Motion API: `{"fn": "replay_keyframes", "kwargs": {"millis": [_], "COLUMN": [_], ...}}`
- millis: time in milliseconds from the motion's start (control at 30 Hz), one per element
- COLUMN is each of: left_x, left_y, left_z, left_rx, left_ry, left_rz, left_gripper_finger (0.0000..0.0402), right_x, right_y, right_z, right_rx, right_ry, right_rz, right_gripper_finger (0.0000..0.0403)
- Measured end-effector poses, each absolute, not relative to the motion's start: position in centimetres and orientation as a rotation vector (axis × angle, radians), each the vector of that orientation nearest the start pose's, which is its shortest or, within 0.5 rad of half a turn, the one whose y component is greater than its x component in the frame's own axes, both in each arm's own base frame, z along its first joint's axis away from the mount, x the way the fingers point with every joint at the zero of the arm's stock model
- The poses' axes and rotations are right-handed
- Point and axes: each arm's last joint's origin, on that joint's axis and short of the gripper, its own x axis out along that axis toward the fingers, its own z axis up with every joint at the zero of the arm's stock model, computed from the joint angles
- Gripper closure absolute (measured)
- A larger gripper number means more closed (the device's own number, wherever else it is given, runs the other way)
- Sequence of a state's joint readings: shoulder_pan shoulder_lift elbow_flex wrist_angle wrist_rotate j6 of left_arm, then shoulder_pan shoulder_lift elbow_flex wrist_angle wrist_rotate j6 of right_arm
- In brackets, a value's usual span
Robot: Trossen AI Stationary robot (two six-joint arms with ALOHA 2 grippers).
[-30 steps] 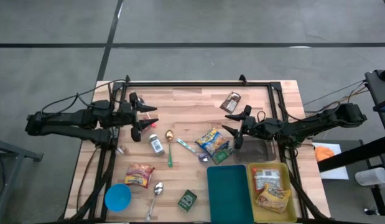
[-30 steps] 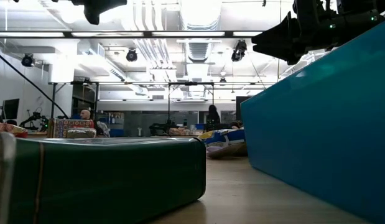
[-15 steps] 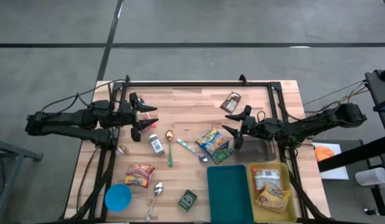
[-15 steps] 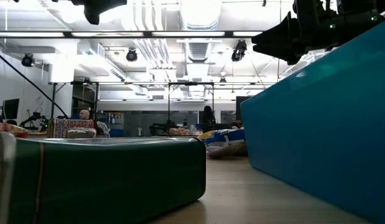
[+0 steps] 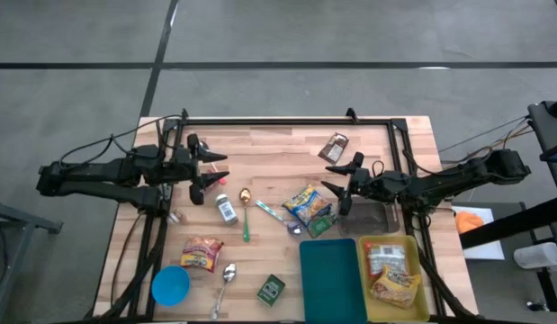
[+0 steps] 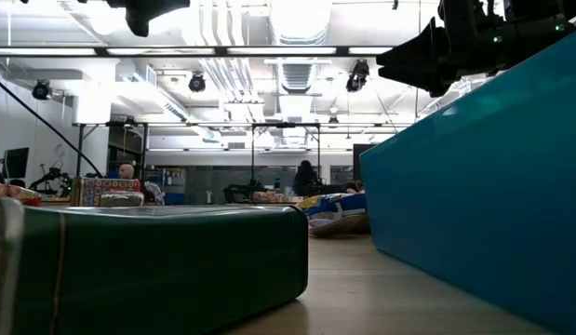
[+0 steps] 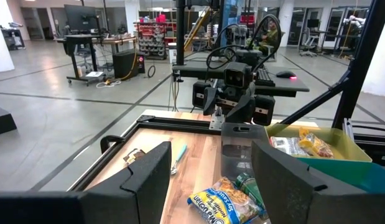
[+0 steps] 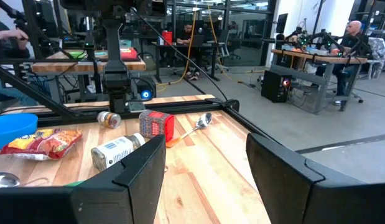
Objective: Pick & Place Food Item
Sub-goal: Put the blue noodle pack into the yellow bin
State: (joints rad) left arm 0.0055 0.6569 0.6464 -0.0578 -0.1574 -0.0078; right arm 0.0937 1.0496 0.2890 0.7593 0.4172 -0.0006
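Note:
Food packets lie flat on the wooden table: a yellow and blue snack packet (image 5: 305,202) (image 7: 226,200) in the middle, a green packet (image 5: 324,223) beside it, a brown packet (image 5: 334,147) farther back, and a red and yellow bag (image 5: 202,253) (image 8: 40,142) at the near left. My left gripper (image 5: 217,170) (image 7: 208,186) hovers open over the table's left part, pointing right. My right gripper (image 5: 329,179) (image 8: 208,180) hovers open just right of the yellow and blue packet, pointing left. Neither has anything between its fingers.
A teal bin (image 5: 331,279) and a yellow bin (image 5: 413,270) holding food packets stand at the near right. Also on the table: a blue bowl (image 5: 170,285), four spoons (image 5: 245,205) (image 5: 226,277), a small bottle (image 5: 226,210) and a green box (image 5: 270,289). A black frame (image 5: 287,120) borders the far edge.

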Motion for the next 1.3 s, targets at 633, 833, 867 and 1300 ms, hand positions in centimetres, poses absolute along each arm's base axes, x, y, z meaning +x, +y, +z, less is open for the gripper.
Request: {"fn": "replay_keyframes", "kwargs": {"millis": [633, 833, 867, 1300], "left_x": [15.3, 15.3, 15.3, 15.2], "left_y": [0.5, 0.5, 0.5, 0.5], "left_z": [31.6, 31.5, 31.5, 30.8], "left_rx": [-0.003, -0.003, -0.003, 0.002], "left_ry": [0.068, 0.070, 0.073, 0.151], "left_rz": [0.163, 0.163, 0.163, 0.163], "left_gripper_finger": [0.0180, 0.0180, 0.0180, 0.0180], "right_x": [20.5, 22.3, 22.6, 29.7], "right_y": [0.9, 1.3, 1.3, 2.0], "right_z": [21.7, 23.4, 23.9, 26.0], "right_rx": [0.035, -0.041, -0.051, -0.127], "right_ry": [-0.056, 0.213, 0.269, 0.635], "right_rz": [-0.267, -0.194, -0.193, -0.155], "right_gripper_finger": [0.0182, 0.0182, 0.0182, 0.0182]}}
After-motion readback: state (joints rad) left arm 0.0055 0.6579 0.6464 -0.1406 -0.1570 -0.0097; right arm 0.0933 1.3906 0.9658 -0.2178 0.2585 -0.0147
